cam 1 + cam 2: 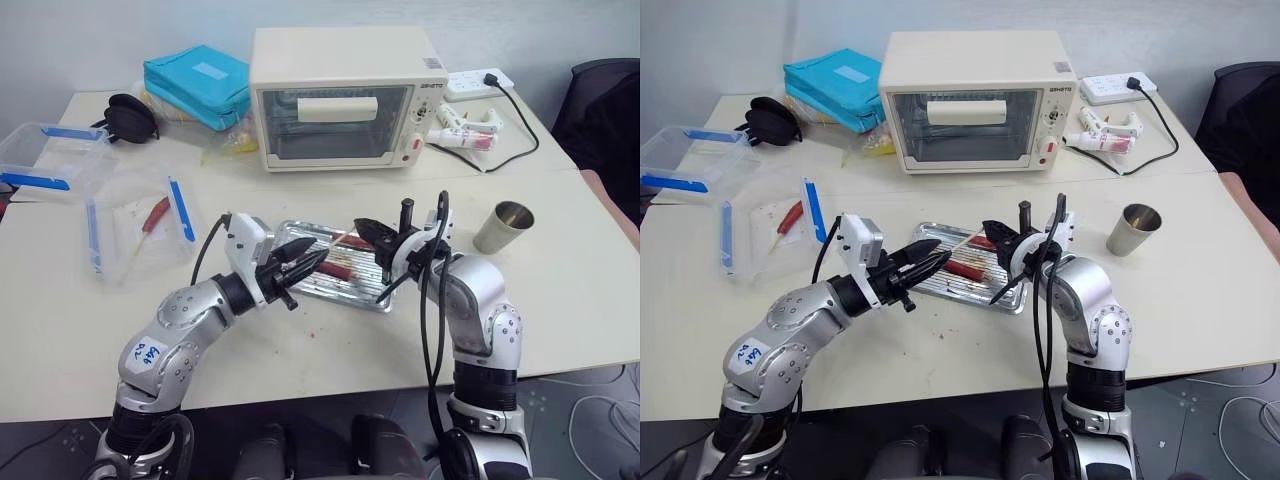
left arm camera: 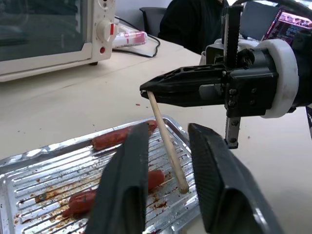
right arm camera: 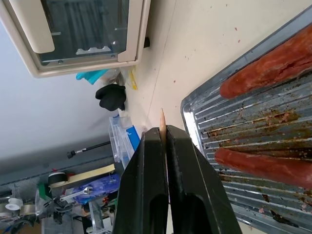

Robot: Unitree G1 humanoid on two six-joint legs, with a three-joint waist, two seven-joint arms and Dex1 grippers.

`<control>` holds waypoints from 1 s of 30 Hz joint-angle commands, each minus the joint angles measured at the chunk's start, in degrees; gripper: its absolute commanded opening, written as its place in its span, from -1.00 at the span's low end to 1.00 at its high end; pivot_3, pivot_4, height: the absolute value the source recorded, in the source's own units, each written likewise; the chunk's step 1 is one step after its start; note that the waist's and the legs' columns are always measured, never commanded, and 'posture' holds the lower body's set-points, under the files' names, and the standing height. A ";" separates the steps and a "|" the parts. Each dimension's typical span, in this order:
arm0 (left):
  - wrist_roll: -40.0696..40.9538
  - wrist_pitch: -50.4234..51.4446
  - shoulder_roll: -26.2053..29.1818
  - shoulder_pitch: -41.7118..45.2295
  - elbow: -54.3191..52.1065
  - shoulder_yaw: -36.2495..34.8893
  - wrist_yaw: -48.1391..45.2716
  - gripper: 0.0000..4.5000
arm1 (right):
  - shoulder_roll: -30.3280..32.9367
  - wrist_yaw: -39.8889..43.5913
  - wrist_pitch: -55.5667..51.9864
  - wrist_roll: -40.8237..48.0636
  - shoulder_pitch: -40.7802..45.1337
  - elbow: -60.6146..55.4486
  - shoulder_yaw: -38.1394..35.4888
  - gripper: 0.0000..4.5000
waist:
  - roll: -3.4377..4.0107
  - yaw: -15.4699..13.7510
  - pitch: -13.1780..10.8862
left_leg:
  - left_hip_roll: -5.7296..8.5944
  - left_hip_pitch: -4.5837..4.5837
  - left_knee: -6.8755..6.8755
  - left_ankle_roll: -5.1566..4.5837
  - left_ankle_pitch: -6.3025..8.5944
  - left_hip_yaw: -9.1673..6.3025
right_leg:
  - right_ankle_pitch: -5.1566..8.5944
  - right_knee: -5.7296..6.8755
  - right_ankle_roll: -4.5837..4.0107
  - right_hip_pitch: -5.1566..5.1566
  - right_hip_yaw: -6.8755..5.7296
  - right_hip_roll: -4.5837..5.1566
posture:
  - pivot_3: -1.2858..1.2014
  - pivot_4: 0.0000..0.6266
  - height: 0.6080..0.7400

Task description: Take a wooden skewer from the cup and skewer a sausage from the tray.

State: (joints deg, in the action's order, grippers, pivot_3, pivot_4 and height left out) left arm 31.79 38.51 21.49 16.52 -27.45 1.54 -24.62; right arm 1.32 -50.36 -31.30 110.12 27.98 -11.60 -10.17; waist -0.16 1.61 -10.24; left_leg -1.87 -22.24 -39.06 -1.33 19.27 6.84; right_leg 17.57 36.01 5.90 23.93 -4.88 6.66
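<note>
My right gripper (image 1: 372, 232) is shut on the wooden skewer (image 2: 165, 141) and holds it over the tray (image 1: 372, 298). The pointed tip pokes out between its fingers (image 3: 146, 175) in the right wrist view. My left gripper (image 1: 312, 262) faces it from the left. Its two fingers (image 2: 124, 185) stand apart on either side of the skewer's free end, without touching it. Two reddish-brown sausages (image 2: 114, 137) (image 2: 87, 201) lie on the tray's ridged bottom below the skewer. The steel cup (image 1: 503, 227) stands upright on the table to the right of the tray.
A toaster oven (image 1: 340, 95) stands behind the tray. Clear plastic boxes with blue clips (image 1: 140, 225) lie at the left. A blue pouch (image 1: 198, 85) and a black object are at the back left, a power strip (image 1: 480, 82) at the back right. A black chair (image 1: 605, 100) stands right.
</note>
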 commanded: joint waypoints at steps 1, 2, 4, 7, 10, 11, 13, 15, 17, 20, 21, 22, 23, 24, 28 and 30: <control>-1.44 0.27 0.79 0.53 -0.58 1.48 -0.34 -0.72 | 0.44 1.38 0.62 0.49 0.74 -2.37 0.17 -1.00 | 0.00 0.00 0.00 | 0.00 0.00 0.00 0.00 0.00 0.00 | 0.00 0.00 0.00 0.00 0.00 0.00 | 0.03 -0.52 1.00; -1.80 0.31 0.82 0.58 -0.54 1.65 -0.32 -0.72 | 0.50 1.48 0.67 0.59 0.70 -2.42 0.24 -1.00 | 0.00 0.00 0.00 | 0.00 0.00 0.00 0.00 0.00 0.00 | 0.00 0.00 0.00 0.00 0.00 0.00 | 0.03 -0.52 1.00; -2.20 0.27 0.97 0.61 -0.50 2.01 -0.45 -0.72 | 0.54 1.64 0.77 0.82 0.68 -2.46 0.33 -1.00 | 0.00 0.01 0.00 | 0.00 0.00 0.00 0.00 0.00 0.00 | 0.00 0.00 0.00 0.00 0.00 0.00 | 0.03 -0.52 1.00; -2.50 0.49 1.06 0.34 -0.83 2.60 -0.62 -0.72 | 0.63 2.39 0.67 1.05 0.84 -2.50 0.45 -1.00 | 0.00 0.01 0.00 | -0.01 0.00 0.00 0.00 0.00 0.00 | 0.00 0.00 0.00 0.00 0.00 0.01 | 0.03 -0.52 1.00; -3.14 0.62 1.12 0.19 -0.98 3.16 -0.65 -0.72 | 0.74 2.92 0.61 1.22 1.01 -2.37 0.47 -1.00 | 0.00 -0.01 0.00 | 0.00 0.00 0.00 0.00 0.00 0.00 | 0.00 0.00 0.00 0.00 0.00 0.02 | 0.03 -0.52 1.00; -3.47 0.39 0.99 0.35 -0.77 3.14 -0.43 -0.72 | 0.78 3.00 0.56 1.36 0.99 -2.35 0.49 -1.00 | 0.00 -0.02 0.00 | 0.00 0.00 0.00 0.00 0.00 0.00 | 0.00 0.00 0.00 0.00 0.00 0.02 | 0.03 -0.52 1.00; -3.46 0.08 0.62 0.57 -0.54 2.83 -0.13 -0.72 | 0.92 3.17 0.40 1.56 0.81 -2.47 0.55 -1.00 | 0.00 0.00 0.00 | 0.00 0.00 0.00 0.00 0.00 0.00 | 0.00 0.00 0.00 0.00 0.00 0.02 | 0.03 -0.52 1.00; -1.73 -0.39 -0.35 0.80 -1.24 1.58 -0.36 -0.72 | 1.23 3.84 0.05 1.66 0.70 -2.38 0.55 -1.00 | 0.00 0.01 0.00 | -0.01 0.00 0.00 0.00 0.00 0.00 | 0.00 0.00 0.00 0.00 0.00 0.02 | 0.03 -0.52 1.00; -0.72 -0.75 -0.74 0.86 -2.25 0.82 -0.82 -0.72 | 1.38 4.02 0.14 1.73 0.59 -2.07 0.44 -1.00 | 0.00 -0.01 0.00 | -0.01 0.00 0.00 0.00 0.00 -0.01 | 0.00 0.00 0.00 0.00 0.00 0.03 | 0.03 -0.52 1.00; -1.45 -1.22 -0.55 0.55 -3.12 0.70 -1.00 -0.72 | 1.78 4.49 0.19 1.58 0.35 -1.35 0.30 -1.00 | 0.00 0.00 0.00 | -0.01 0.00 0.00 -0.01 0.00 0.00 | 0.00 -0.01 0.00 0.00 0.00 0.03 | 0.03 -0.52 1.00; -1.38 -1.20 -0.54 0.38 -3.32 0.53 -1.03 -0.72 | 1.89 4.67 0.18 1.53 0.29 -1.15 0.27 -1.00 | 0.00 0.00 0.00 | -0.01 0.00 0.00 -0.01 0.00 -0.01 | 0.00 -0.01 0.00 0.00 0.00 0.03 | 0.03 -0.52 1.00; -1.23 -1.20 -0.55 0.23 -3.47 0.34 -1.10 -0.72 | 2.02 4.88 0.13 1.48 0.22 -0.94 0.26 -1.00 | 0.00 0.00 0.00 | -0.01 0.00 0.00 -0.01 0.00 0.00 | 0.00 -0.01 0.00 0.00 0.00 0.03 | 0.03 -0.52 1.00; -1.30 -1.25 -0.50 0.22 -3.46 0.13 -1.09 -0.72 | 2.08 5.01 0.16 1.43 0.18 -0.86 0.25 -1.00 | 0.00 -0.01 0.00 | -0.01 -0.01 0.00 -0.01 0.00 -0.01 | 0.00 -0.01 0.00 0.00 0.00 0.03 | 0.03 -0.52 1.00; -1.15 -1.12 -0.55 0.28 -3.37 -0.14 -1.05 -0.72 | 2.13 5.16 0.20 1.36 0.18 -0.79 0.25 -1.00 | 0.00 -0.01 0.00 | 0.00 0.00 0.00 -0.01 0.00 -0.01 | 0.00 -0.01 0.00 0.00 0.00 0.03 | 0.03 -0.52 1.00; -1.07 -0.92 -0.75 0.49 -3.08 -0.38 -1.05 -0.72 | 2.17 5.50 0.40 1.15 0.21 -0.47 0.29 -1.00 | 0.00 -0.01 0.00 | -0.01 0.00 0.00 -0.01 0.00 -0.01 | 0.00 -0.01 0.00 0.00 0.00 0.03 | 0.03 -0.52 1.00; -1.22 -1.01 -0.89 0.60 -2.86 -0.24 -1.06 -0.72 | 2.12 5.48 0.53 1.07 0.25 -0.32 0.32 -1.00 | 0.00 -0.01 0.00 | -0.01 -0.01 0.00 -0.01 0.00 -0.01 | 0.00 -0.01 0.00 0.00 0.00 0.03 | 0.03 -0.52 1.00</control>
State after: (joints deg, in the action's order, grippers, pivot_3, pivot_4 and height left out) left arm 29.72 38.70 20.86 16.75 -28.54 2.11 -25.18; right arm 3.22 -45.61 -31.23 110.81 28.02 -11.13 -9.46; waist -0.16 1.60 -10.24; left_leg -1.88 -22.24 -39.06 -1.34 19.28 6.83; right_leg 17.57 36.00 5.90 23.92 -4.88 6.68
